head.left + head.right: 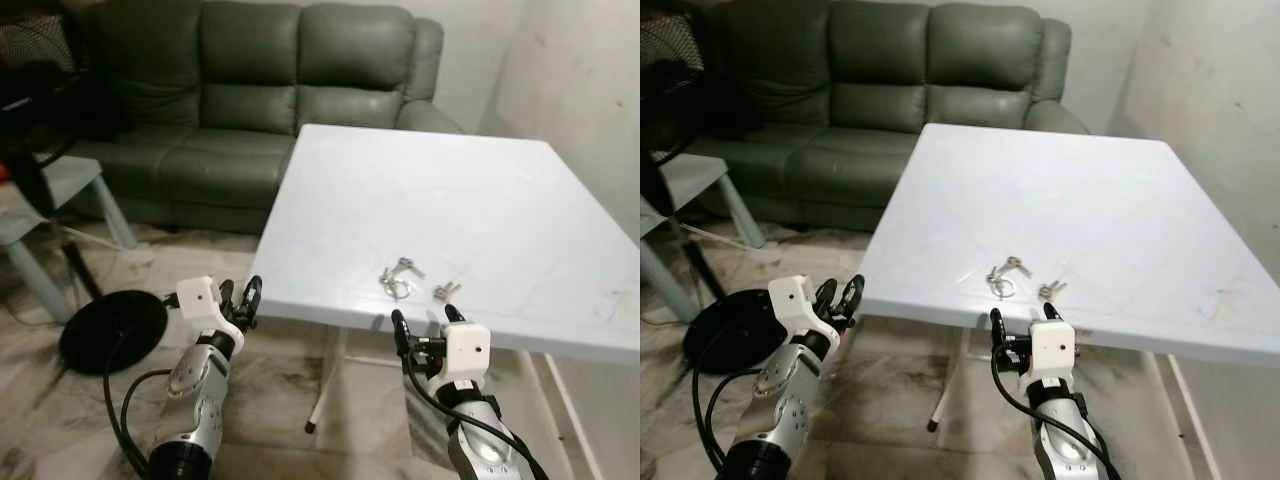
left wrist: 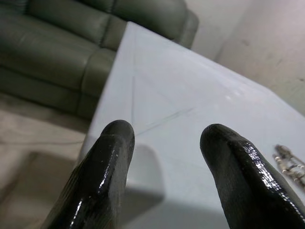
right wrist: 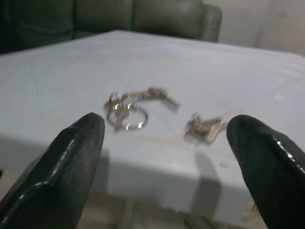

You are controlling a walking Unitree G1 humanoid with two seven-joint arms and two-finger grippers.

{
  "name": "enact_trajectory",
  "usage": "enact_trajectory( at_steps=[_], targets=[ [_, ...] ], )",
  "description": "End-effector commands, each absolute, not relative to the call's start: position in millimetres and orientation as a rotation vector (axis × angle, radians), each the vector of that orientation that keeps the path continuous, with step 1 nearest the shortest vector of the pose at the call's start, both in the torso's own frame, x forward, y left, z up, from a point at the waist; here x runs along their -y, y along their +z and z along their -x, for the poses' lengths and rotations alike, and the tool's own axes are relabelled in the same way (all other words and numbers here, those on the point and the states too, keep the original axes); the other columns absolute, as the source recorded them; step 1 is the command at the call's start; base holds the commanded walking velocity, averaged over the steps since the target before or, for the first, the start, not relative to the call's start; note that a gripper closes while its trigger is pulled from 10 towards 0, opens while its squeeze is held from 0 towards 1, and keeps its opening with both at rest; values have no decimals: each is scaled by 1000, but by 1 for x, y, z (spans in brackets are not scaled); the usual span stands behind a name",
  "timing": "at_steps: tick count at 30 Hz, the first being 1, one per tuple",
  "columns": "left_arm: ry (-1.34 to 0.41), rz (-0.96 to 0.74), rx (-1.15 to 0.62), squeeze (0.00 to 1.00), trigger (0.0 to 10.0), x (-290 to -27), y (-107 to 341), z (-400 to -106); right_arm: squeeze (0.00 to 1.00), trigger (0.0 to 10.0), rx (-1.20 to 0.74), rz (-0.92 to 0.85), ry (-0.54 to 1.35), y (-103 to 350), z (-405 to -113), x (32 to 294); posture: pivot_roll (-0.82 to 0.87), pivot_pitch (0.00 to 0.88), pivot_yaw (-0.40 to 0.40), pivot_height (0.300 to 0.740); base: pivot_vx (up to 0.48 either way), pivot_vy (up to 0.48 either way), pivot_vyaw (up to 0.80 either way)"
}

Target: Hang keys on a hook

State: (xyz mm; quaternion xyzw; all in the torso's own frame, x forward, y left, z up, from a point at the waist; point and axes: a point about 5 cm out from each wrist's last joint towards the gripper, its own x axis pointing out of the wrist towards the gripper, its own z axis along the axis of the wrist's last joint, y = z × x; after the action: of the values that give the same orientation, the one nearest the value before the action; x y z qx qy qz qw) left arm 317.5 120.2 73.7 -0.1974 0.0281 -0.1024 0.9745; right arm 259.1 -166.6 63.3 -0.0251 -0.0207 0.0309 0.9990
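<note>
I have the robot standing at the near edge of a white table [image 1: 480,200], and both bunches of keys lie on its top close to that edge: a larger bunch on a ring [image 1: 398,277] and, just beside it toward my right, a smaller bunch [image 1: 446,290]. They lie apart from each other, neither one touched by anything. My right gripper [image 1: 428,325] is raised just above the height of the tabletop, at the table's front edge, almost in line with the keys, and its two black fingers stand spread wide with nothing between them; in the right wrist view the ringed bunch [image 3: 128,107] and the smaller bunch [image 3: 205,128] sit on the tabletop between the two dark fingertips [image 3: 71,157], slightly blurred. My left gripper [image 1: 240,303] is up near the table's left corner, off to the side of the keys, fingers parted and holding nothing; its wrist view looks across the white top with the keys [image 2: 288,162] far over at one side. Behind the table stands a grey-green leather sofa [image 1: 250,100]. On the floor to my left I see a black round fan base [image 1: 112,328] and a pale stool [image 1: 50,200], over marbled floor tiles.
</note>
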Motion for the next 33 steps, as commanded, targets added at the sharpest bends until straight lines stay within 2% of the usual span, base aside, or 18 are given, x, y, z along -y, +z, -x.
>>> enact_trajectory(
  at_steps=[1, 4, 15, 19, 29, 33],
  targets=[
    [-177, 379, -41, 0, 10000, -133, 77, -320, 0, 10000, 65, 34, 85, 69, -262, 158, 4, 0, -29, 740, 0, 364, 0],
    [-176, 377, -41, 0, 10000, -132, 77, -319, 0, 10000, 63, 35, 86, 68, -261, 158, 4, 0, -31, 740, 0, 360, 0],
    [-173, 371, -38, 0, 10000, -132, 77, -319, 0, 10000, 58, 40, 87, 68, -260, 159, 2, 0, -33, 740, 284, 310, 0],
    [-178, 364, -35, 0, 10000, -132, 78, -319, 0, 10000, 55, 38, 88, 67, -260, 158, 2, 0, -33, 740, 359, 0, 0],
    [-221, 336, -60, 0, 10000, -120, 81, -319, 0, 10000, -30, -24, 27, 61, -263, 161, 5, 0, -35, 740, 0, 0, 0],
    [-307, 291, -55, 0, 10000, -108, 87, -320, 0, 10000, -50, -7, -20, 61, -269, 166, 5, 0, -35, 740, 0, 0, 0]
  ],
)
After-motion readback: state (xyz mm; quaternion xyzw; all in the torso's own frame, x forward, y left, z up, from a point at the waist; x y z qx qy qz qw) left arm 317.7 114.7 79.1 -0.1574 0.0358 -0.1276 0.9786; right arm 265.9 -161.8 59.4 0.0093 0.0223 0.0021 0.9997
